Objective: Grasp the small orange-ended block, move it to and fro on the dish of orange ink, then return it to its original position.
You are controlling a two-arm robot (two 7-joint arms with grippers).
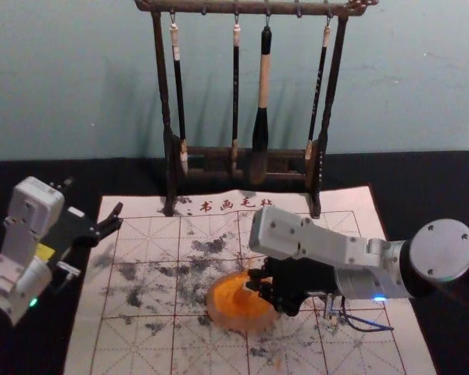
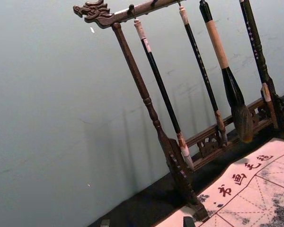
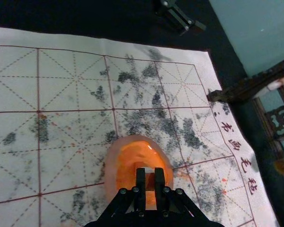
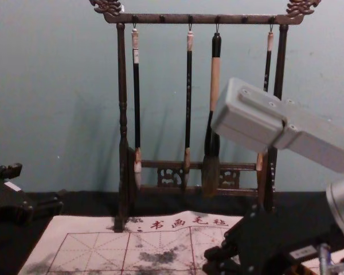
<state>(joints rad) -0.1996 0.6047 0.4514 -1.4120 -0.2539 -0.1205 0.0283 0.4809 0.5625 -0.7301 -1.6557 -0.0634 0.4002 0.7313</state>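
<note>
Head view has the right hand (image 1: 254, 283) over the dish of orange ink (image 1: 215, 303), and I'd say the inking step is in hand: the small orange-ended block (image 3: 150, 178) is already grasped, with its return still to do. From the right wrist view I see that hand clamped on the block, one finger on each side, with the block within the dish's outline. Whether its end actually presses into the ink, I can't be sure.

What's wanted next, I reckon, is a gentle to-and-fro sweep inside the rim, low enough to wet the end without shoving the dish along the mat (image 1: 141, 344). Then comes a lift and the carry back; where the block's own spot lies, I can't tell from where I stand.

The right arm (image 1: 320, 244) reaches in from its own side, its forearm slanting only slightly, the hand angled inward and down. Over by the mat's left edge, the left hand (image 2: 146, 222) sits idle above the surface, its fingers apart with nothing between them.
</note>
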